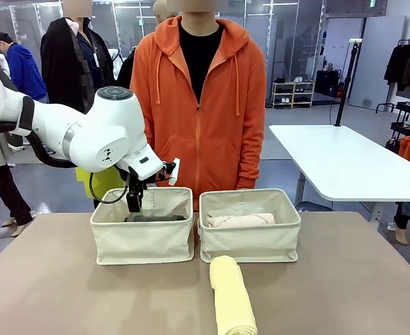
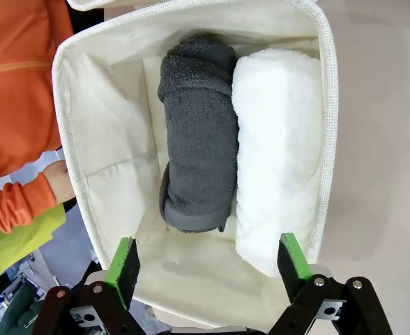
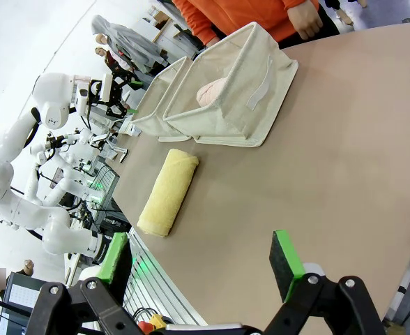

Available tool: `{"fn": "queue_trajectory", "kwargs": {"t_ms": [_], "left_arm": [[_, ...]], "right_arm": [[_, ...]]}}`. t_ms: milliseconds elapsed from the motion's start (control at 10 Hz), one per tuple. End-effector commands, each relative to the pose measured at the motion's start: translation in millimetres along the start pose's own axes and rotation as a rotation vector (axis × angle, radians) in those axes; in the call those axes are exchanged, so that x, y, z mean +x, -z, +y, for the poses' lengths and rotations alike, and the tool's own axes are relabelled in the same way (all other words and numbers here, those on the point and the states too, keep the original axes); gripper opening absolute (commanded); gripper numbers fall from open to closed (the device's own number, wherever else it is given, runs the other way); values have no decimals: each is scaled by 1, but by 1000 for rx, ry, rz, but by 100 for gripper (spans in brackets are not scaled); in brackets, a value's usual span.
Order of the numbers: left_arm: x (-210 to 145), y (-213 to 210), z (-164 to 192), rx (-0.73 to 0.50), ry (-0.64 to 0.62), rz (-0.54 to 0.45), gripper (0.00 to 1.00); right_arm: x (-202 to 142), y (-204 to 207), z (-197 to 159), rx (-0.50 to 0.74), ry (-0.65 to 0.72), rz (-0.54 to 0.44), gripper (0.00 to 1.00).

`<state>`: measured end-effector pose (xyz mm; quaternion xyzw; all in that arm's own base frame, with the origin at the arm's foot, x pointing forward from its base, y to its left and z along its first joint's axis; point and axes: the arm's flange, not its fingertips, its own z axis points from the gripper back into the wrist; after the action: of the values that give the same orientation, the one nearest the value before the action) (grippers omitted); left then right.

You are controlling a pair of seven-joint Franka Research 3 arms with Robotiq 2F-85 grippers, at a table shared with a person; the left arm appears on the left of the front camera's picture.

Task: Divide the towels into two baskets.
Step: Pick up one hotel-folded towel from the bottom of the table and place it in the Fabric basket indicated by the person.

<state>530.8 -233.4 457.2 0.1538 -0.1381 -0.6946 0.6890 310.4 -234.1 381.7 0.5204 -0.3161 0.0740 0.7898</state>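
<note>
Left gripper spread wide, empty, at mouth of basket.
Dark grey towel and white towel just below, untouched; right gripper spread, empty, yellow towel well ahead on table.

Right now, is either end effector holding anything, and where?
Nothing held: left end effector open above grey towel and white towel; right end effector open over the table.

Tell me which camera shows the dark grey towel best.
The left wrist view: it looks straight down into the basket, where the dark grey towel lies in full beside the white towel. The front view gives a dark sliver above the rim; the right wrist view, that basket's outer wall from afar.
</note>
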Motion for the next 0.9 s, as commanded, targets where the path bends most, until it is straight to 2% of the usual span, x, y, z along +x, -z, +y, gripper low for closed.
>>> {"fn": "queue_trajectory", "kwargs": {"t_ms": [0,200,400,600,700,800], "left_arm": [[-11,-19,5,-122,-80,-86,100],[-62,-63,4,-262,-213,-147,100],[-125,-108,-20,-504,-394,-371,100],[-194,-122,-46,-722,-558,-511,100],[-237,-129,-61,-803,-652,-625,100],[-269,-134,-74,-844,-730,-687,100]], "right_arm": [[0,2,2,-4,-9,-18,100],[0,2,2,-4,-9,-18,100],[0,2,2,-4,-9,-18,100],[0,2,2,-4,-9,-18,100],[0,2,2,-4,-9,-18,100],[0,2,2,-4,-9,-18,100]]}}
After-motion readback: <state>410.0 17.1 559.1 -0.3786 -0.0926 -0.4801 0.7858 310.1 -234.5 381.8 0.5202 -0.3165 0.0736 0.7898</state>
